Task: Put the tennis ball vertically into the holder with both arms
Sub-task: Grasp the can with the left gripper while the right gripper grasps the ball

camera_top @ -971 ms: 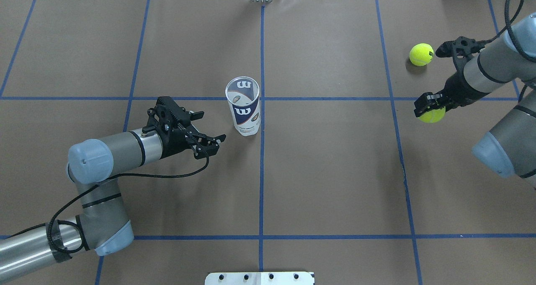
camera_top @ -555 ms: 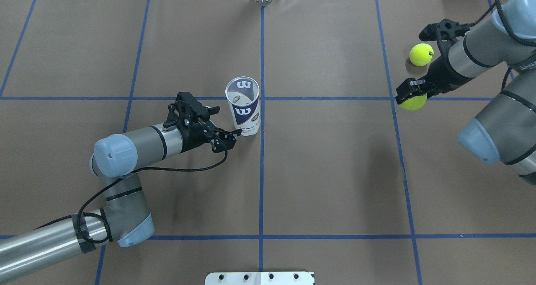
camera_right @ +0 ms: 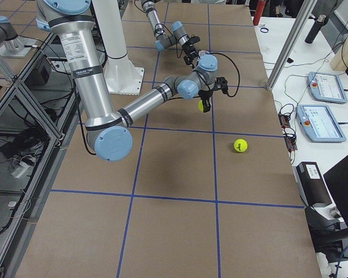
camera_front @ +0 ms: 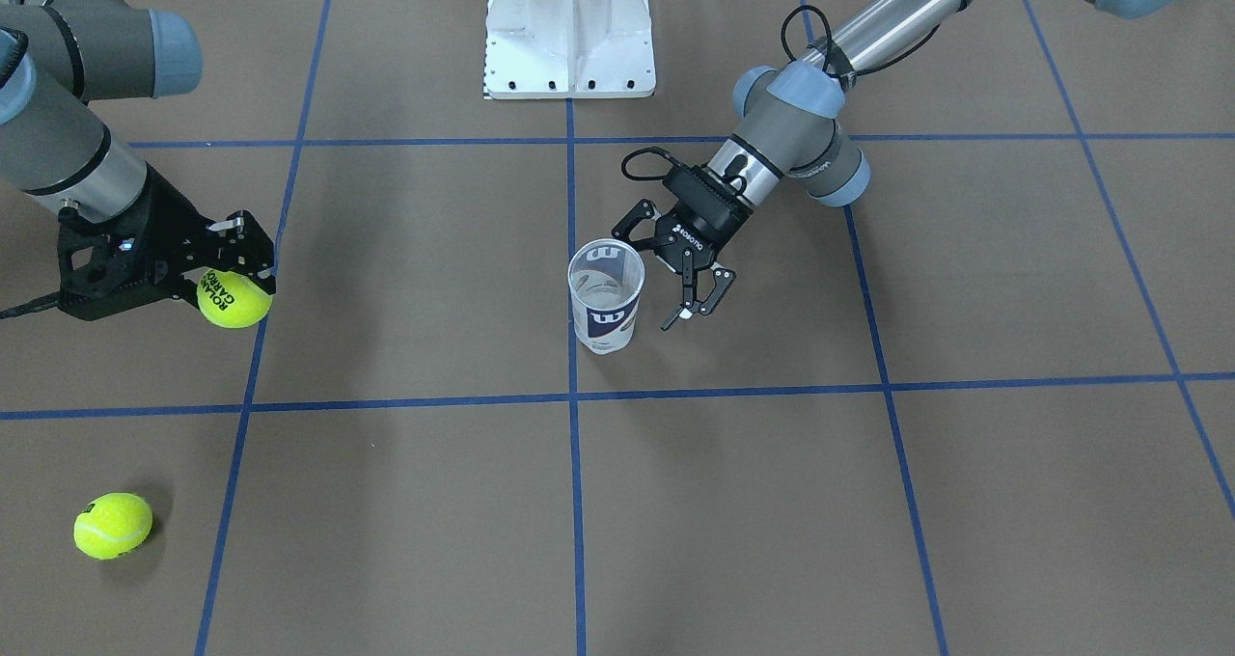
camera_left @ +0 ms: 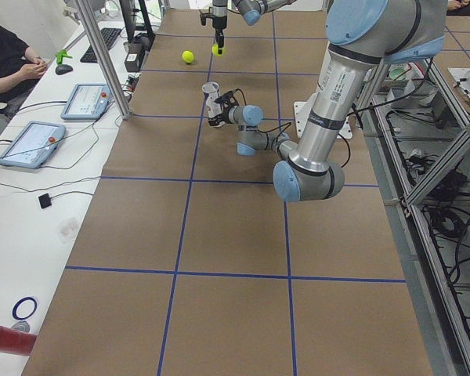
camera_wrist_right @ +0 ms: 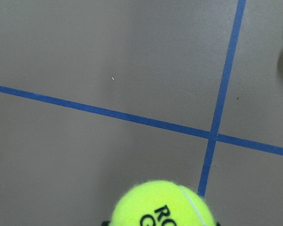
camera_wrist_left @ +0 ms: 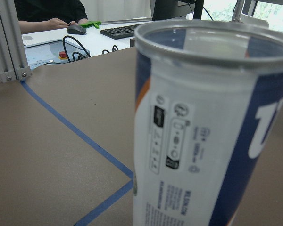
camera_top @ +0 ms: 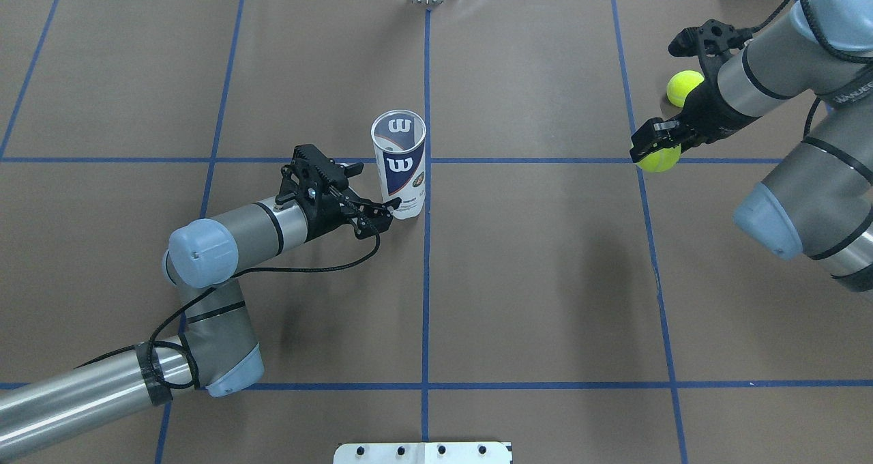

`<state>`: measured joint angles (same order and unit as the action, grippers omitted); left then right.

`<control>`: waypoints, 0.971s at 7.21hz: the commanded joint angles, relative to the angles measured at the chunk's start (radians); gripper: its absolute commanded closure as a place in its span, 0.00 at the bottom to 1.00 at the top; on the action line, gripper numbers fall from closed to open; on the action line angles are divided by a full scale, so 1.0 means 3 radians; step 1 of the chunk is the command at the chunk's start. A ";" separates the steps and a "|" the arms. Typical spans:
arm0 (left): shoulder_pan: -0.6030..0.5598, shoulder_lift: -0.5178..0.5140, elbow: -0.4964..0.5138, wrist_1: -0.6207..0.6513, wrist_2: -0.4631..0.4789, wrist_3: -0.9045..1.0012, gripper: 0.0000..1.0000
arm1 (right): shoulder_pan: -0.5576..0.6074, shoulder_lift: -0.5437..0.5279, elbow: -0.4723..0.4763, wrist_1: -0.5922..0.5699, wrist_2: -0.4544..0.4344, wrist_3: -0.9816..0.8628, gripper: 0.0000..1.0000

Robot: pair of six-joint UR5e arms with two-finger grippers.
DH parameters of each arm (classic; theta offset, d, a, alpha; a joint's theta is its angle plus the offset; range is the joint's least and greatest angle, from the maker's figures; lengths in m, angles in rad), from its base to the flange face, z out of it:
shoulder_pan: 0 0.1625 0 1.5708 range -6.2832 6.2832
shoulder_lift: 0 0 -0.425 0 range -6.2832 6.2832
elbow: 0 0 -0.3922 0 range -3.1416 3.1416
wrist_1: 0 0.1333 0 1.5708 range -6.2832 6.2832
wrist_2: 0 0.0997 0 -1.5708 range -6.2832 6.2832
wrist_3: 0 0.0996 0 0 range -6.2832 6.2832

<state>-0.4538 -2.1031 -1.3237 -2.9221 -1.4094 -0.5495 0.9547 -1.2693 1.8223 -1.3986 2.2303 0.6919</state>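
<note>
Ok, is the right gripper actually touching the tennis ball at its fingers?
Touching. The front-facing view shows the right gripper with its fingers closed against both sides of the tennis ball, no gap visible.

From the left wrist, the holder (camera_wrist_left: 198, 127) fills the right half of the view, its base and right side cut off. From the right wrist, only the top of the held ball (camera_wrist_right: 162, 205) shows. Overhead, the right arm (camera_top: 760, 76) covers part of the loose ball (camera_top: 681, 89).
</note>
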 commanded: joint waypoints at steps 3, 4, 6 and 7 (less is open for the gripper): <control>0.0147 -0.0041 0.0092 -0.0241 0.0122 0.0001 0.01 | -0.0002 0.0038 0.0026 -0.0017 0.0041 0.0010 1.00; 0.0147 -0.0036 0.0092 -0.0246 0.0122 0.0001 0.01 | -0.0002 0.0033 0.0031 -0.0017 0.0057 0.0010 1.00; 0.0163 -0.0061 0.0092 -0.0241 0.0122 0.0001 0.01 | -0.0002 0.0038 0.0067 -0.0012 0.0057 0.0010 1.00; 0.0173 -0.0072 0.0117 -0.0241 0.0122 0.0001 0.01 | -0.0002 0.0038 0.0092 -0.0012 0.0057 0.0010 1.00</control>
<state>-0.4056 -2.1211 -1.2941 -2.9942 -1.3729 -0.5492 0.9541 -1.2585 1.8417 -1.4026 2.2466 0.6949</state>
